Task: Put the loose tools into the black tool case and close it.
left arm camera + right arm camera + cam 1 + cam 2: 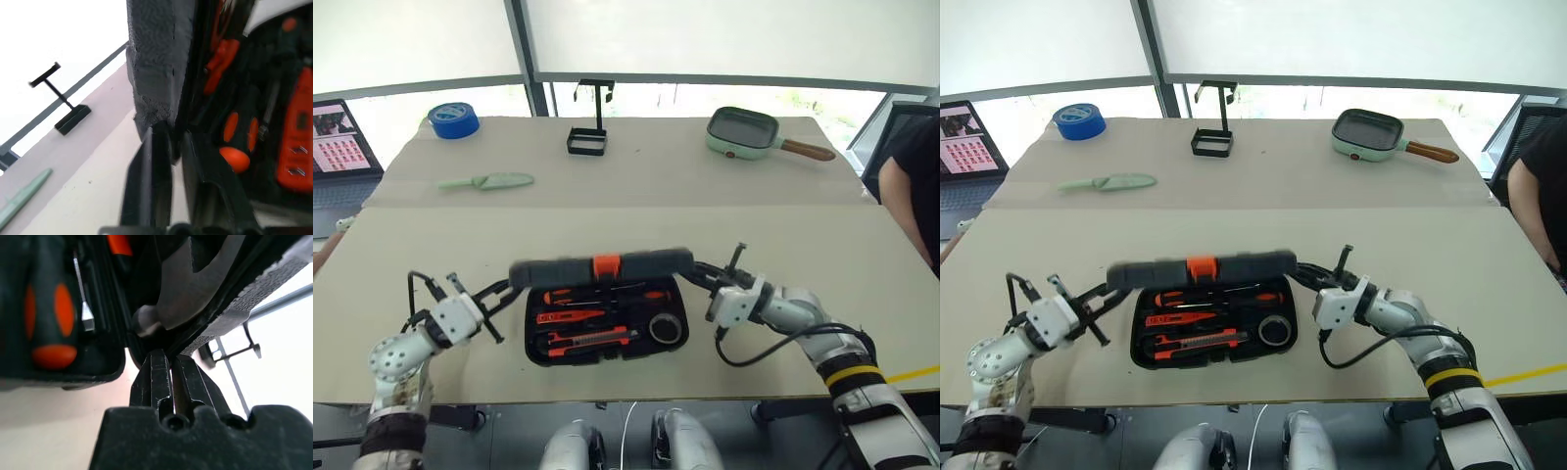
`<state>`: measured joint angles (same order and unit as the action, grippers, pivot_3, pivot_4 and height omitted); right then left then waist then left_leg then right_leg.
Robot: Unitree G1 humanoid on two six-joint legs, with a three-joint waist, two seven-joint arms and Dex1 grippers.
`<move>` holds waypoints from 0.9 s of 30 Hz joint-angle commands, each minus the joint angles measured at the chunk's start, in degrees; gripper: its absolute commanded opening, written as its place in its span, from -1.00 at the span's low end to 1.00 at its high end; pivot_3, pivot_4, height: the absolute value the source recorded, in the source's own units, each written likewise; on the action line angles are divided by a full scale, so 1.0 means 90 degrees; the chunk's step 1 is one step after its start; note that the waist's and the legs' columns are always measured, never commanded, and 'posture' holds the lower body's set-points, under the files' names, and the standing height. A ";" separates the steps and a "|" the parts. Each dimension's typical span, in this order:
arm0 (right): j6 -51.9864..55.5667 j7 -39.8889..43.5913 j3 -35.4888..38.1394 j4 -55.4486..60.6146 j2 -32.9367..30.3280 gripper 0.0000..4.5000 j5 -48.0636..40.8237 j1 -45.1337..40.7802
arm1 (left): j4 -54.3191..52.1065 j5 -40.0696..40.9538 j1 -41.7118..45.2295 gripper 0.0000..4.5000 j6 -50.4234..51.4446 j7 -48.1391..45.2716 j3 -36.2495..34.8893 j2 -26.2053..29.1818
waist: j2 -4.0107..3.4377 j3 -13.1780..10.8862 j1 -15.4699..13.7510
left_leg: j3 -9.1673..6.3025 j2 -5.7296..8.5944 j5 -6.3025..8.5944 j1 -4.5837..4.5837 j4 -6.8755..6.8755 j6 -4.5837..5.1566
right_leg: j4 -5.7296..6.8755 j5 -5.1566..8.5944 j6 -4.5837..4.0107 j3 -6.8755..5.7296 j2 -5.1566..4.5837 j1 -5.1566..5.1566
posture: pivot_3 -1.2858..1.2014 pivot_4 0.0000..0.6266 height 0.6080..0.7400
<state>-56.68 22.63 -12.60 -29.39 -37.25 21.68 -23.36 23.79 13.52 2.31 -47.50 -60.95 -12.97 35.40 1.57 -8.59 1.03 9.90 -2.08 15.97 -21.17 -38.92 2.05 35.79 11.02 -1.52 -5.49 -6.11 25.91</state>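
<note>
Now black tool case [605,323] lid btwn left hand [506,290] & right hand [689,268], both narrow.

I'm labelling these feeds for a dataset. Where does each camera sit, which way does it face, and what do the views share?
Left and right eye views: on the head, looking forward and down at the table; both arms show, the left gripper and right gripper at the ends of the black tool case lid.
Left wrist view: along its fingers at the lid's end.
Right wrist view: along its fingers at the other end.
Shared: the case and the black wire stand.
</note>
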 commanded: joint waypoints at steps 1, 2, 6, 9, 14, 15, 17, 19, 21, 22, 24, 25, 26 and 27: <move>-0.0279 -0.0074 0.0305 0.0000 -0.0580 -0.28 -0.0171 0.0323 | 0.0135 0.0285 -0.0471 -0.09 0.0000 -0.0032 -0.0309 0.0471 | 0.0003 -0.0002 -0.0020 | -0.0001 0.0000 -0.0007 -0.0011 -0.0003 0.0014 | 0.0002 0.0001 -0.0002 -0.0001 -0.0002 0.0008 | 0.03 -0.52 1.00; -0.0303 -0.0144 0.0382 0.0025 -0.0675 -0.12 -0.0215 0.0366 | 0.0113 0.0455 -0.0564 0.05 0.0358 -0.0051 -0.0349 0.0563 | 0.0003 -0.0002 -0.0018 | 0.0001 0.0000 -0.0026 -0.0018 -0.0004 0.0050 | 0.0005 0.0002 -0.0002 -0.0002 -0.0001 0.0018 | 0.03 -0.52 1.00; 0.0549 0.0879 0.0453 0.0554 -0.1084 0.32 -0.1948 0.0925 | 0.0265 0.1059 -0.0485 0.36 0.1882 0.0152 -0.0690 0.0837 | 0.0005 -0.0003 -0.0023 | -0.0010 -0.0003 -0.0025 -0.0023 -0.0009 0.0088 | 0.0012 0.0001 -0.0001 -0.0002 -0.0004 0.0020 | 0.03 -0.52 1.00; 0.2412 0.2238 0.0450 0.2021 -0.1550 0.15 -0.4171 0.1907 | 0.0177 0.1152 -0.0106 0.36 0.2514 0.0061 -0.0573 0.0925 | 0.0006 -0.0004 -0.0069 | -0.0024 -0.0009 -0.0016 -0.0022 -0.0008 0.0108 | 0.0010 0.0004 -0.0006 -0.0002 0.0001 0.0011 | 0.03 -0.52 1.00; 0.4572 0.3360 0.0471 0.4191 -0.2382 -0.63 -0.5601 0.3138 | 0.0197 0.0812 0.1296 -0.31 0.3659 0.0177 0.0144 0.0675 | 0.0009 -0.0005 -0.0186 | -0.0040 -0.0008 -0.0006 -0.0030 -0.0023 0.0133 | 0.0004 0.0003 -0.0003 -0.0019 -0.0005 -0.0004 | 0.03 -0.52 1.00; 0.4822 0.3426 0.0421 0.4485 -0.2418 -0.72 -0.5617 0.3259 | 0.0255 0.0737 0.1633 -0.41 0.3895 0.0143 0.0346 0.0577 | 0.0011 -0.0005 -0.0194 | -0.0039 -0.0008 -0.0004 -0.0029 -0.0029 0.0136 | 0.0005 0.0001 0.0001 -0.0021 -0.0006 -0.0009 | 0.03 -0.52 1.00; 0.5234 0.3426 0.0340 0.4856 -0.2314 -1.00 -0.5558 0.3317 | 0.0485 0.0481 0.2165 -0.73 0.4124 0.0052 0.0685 0.0442 | 0.0035 -0.0004 -0.0206 | -0.0040 -0.0008 -0.0001 -0.0024 -0.0034 0.0139 | -0.0001 -0.0004 0.0011 -0.0032 -0.0005 -0.0024 | 0.03 -0.52 1.00; 0.5706 0.3433 0.0171 0.5089 -0.2154 -1.00 -0.5349 0.3234 | 0.0866 0.0243 0.2697 -0.96 0.4212 -0.0049 0.0959 0.0293 | 0.0051 0.0000 -0.0182 | -0.0041 -0.0007 0.0002 -0.0024 -0.0038 0.0141 | -0.0003 -0.0006 0.0014 -0.0048 0.0005 -0.0028 | 0.03 -0.52 1.00; 0.5913 0.3530 -0.0065 0.5127 -0.2009 -1.00 -0.4912 0.3065 | 0.1232 0.0108 0.3133 -0.96 0.4338 -0.0232 0.1181 0.0183 | 0.0056 -0.0001 -0.0151 | -0.0040 -0.0007 0.0008 -0.0025 -0.0038 0.0146 | -0.0005 -0.0006 0.0014 -0.0046 0.0010 -0.0024 | 0.03 -0.52 1.00; 0.6063 0.3514 -0.0187 0.5118 -0.1874 -1.00 -0.4740 0.2891 | 0.1474 -0.0016 0.3382 -0.96 0.4427 -0.0369 0.1332 0.0164 | 0.0062 -0.0003 -0.0144 | -0.0039 -0.0007 0.0008 -0.0030 -0.0039 0.0146 | -0.0008 -0.0006 0.0014 -0.0046 0.0014 -0.0017 | 0.03 -0.52 1.00; 0.6341 0.3436 -0.0307 0.5117 -0.1577 -1.00 -0.4560 0.2616 | 0.1801 -0.0139 0.3680 -0.96 0.4552 -0.0696 0.1529 0.0157 | 0.0067 -0.0003 -0.0139 | -0.0035 -0.0007 -0.0007 -0.0056 -0.0048 0.0122 | -0.0006 -0.0005 0.0012 -0.0049 0.0057 0.0008 | 0.03 -0.52 1.00; 0.6478 0.3345 -0.0371 0.5076 -0.1408 -1.00 -0.4423 0.2447 | 0.1955 -0.0192 0.3781 -0.96 0.4568 -0.0830 0.1590 0.0164 | 0.0067 -0.0004 -0.0132 | -0.0034 -0.0008 -0.0011 -0.0074 -0.0060 0.0113 | -0.0003 -0.0005 0.0012 -0.0049 0.0065 0.0022 | 0.03 -0.52 1.00; 0.6542 0.3332 -0.0412 0.5025 -0.1278 -1.00 -0.4298 0.2328 | 0.2071 -0.0238 0.3838 -0.96 0.4613 -0.0968 0.1645 0.0185 | 0.0067 -0.0004 -0.0132 | -0.0036 -0.0015 -0.0021 -0.0100 -0.0090 0.0096 | 0.0010 -0.0005 0.0008 -0.0051 0.0074 0.0035 | 0.03 -0.52 1.00; 0.6587 0.3340 -0.0420 0.5007 -0.1192 -1.00 -0.4201 0.2273 | 0.2140 -0.0272 0.3866 -0.96 0.4640 -0.1063 0.1675 0.0200 | 0.0068 -0.0004 -0.0125 | -0.0036 -0.0022 -0.0016 -0.0104 -0.0106 0.0090 | 0.0014 -0.0004 0.0006 -0.0051 0.0083 0.0036 | 0.03 -0.52 1.00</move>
<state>1.66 53.54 -16.89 15.08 -49.00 -17.48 -1.66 41.86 11.55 36.35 -6.25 -68.27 1.65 36.40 2.18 -8.63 -0.10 9.57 -2.30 15.84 -22.14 -39.91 2.88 35.90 10.98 -1.47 -5.95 -5.35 26.24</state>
